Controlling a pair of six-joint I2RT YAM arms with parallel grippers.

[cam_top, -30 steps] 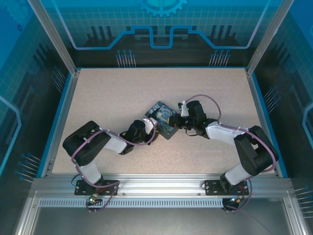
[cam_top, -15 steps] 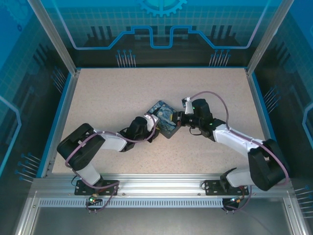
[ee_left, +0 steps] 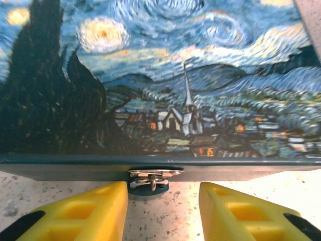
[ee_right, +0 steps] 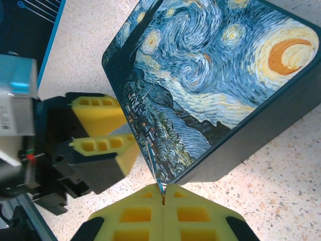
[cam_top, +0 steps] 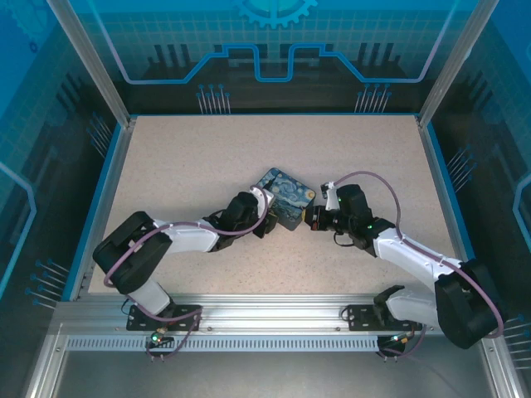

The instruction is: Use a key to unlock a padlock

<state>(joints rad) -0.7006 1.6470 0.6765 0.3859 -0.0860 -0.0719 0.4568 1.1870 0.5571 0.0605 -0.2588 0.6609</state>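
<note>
Since 1 second ago the right gripper (ee_right: 164, 189) has moved sideways to the tin's (ee_right: 225, 65) corner, clamped fully shut on the thin dark key (ee_right: 162, 191), while the left gripper (ee_left: 161, 201), partly open and empty, straddles the front latch (ee_left: 149, 175), likely bracing the tin; padlock not discernible.
</note>
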